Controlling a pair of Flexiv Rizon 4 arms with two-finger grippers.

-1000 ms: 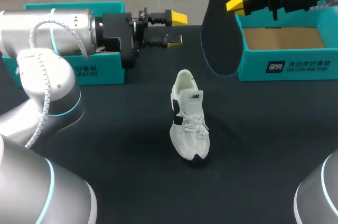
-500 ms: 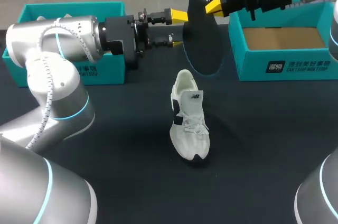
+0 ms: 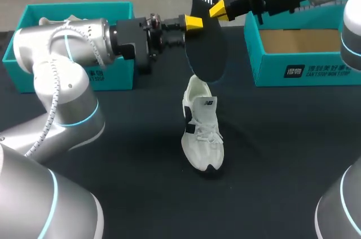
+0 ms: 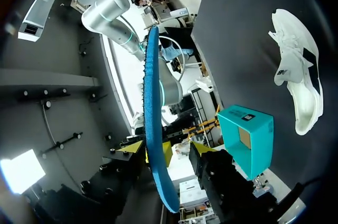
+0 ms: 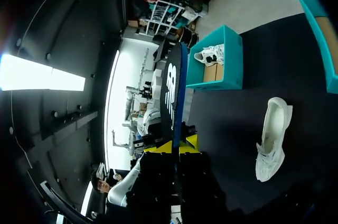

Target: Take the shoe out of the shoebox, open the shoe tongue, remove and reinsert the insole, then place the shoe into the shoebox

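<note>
Two teal boxes, two white shoes, one dark insole and two hands are in view.

The left box (image 3: 113,75) stands open at the far left of the table (image 3: 130,154). The right wrist view shows the second shoe (image 5: 211,55) lying inside it.

The left arm reaches in front of that box toward the middle. The left hand (image 4: 166,150) is released, its yellow-tipped fingers spread. The insole (image 3: 206,47) stands on edge between them, and I cannot tell whether either finger touches it.

The insole hangs upright in the air, its logo end at the top and its lower end just above the heel of the shoe (image 3: 202,129). That shoe sits upright at the middle of the table, toe toward the near edge, laces loose.

The right hand (image 3: 220,9) comes in from the far right and is clenched on the insole near its upper end. Below it, the right box (image 3: 304,70) stands open, its brown cardboard floor showing.

The table is covered in plain black cloth.
</note>
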